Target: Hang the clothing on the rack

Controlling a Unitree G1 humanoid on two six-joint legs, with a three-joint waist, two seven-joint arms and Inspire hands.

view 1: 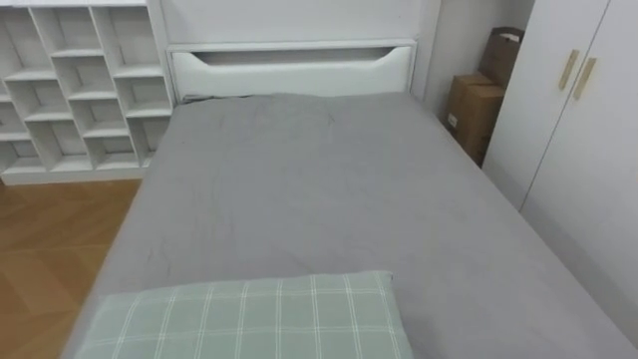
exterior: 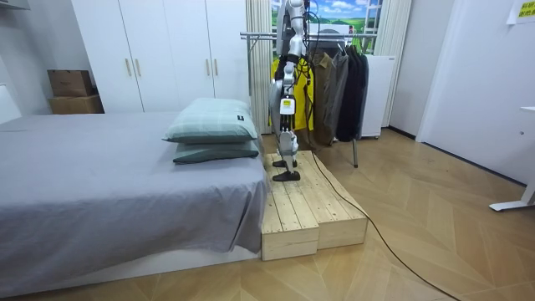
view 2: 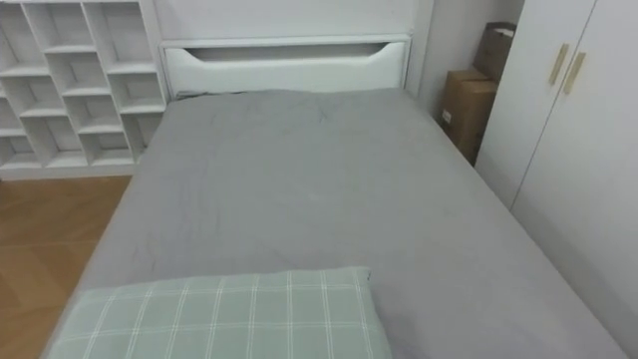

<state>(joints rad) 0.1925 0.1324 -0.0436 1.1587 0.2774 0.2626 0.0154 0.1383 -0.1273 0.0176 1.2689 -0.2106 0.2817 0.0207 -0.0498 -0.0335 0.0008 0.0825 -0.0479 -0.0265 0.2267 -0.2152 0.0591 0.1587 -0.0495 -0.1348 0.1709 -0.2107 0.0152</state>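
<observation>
Grey bedsheet [view 1: 299, 179], smooth and bare of any loose garment, stretches away from the robot toward twelve o'clock, its long axis running straight to a white headboard [view 1: 289, 70]. A pale green checked pillow [view 1: 259, 319] lies at six o'clock, just below the camera. White cube shelving [view 1: 70, 90] stands at ten o'clock, cardboard boxes [view 1: 474, 110] at one o'clock, and a white wardrobe [view 1: 588, 130] at three o'clock. In the room view the robot stands on a low wooden platform [exterior: 309, 209] touching the pillow end of the bed, facing along it. The clothes [exterior: 347, 84], dark jackets beside a yellow garment [exterior: 305, 96], hang on a metal rail [exterior: 259, 35] at the robot's right side, at about four o'clock, and the rail runs along the way it faces. So the coming move likely calls for a turn to the right, and the right arm looks nearer to the rail. The left hand is holding nothing, but whether the hands are wide or narrow, or the right one is holding anything, cannot be told. Wood flooring [exterior: 435, 226] spreads around the platform.
</observation>
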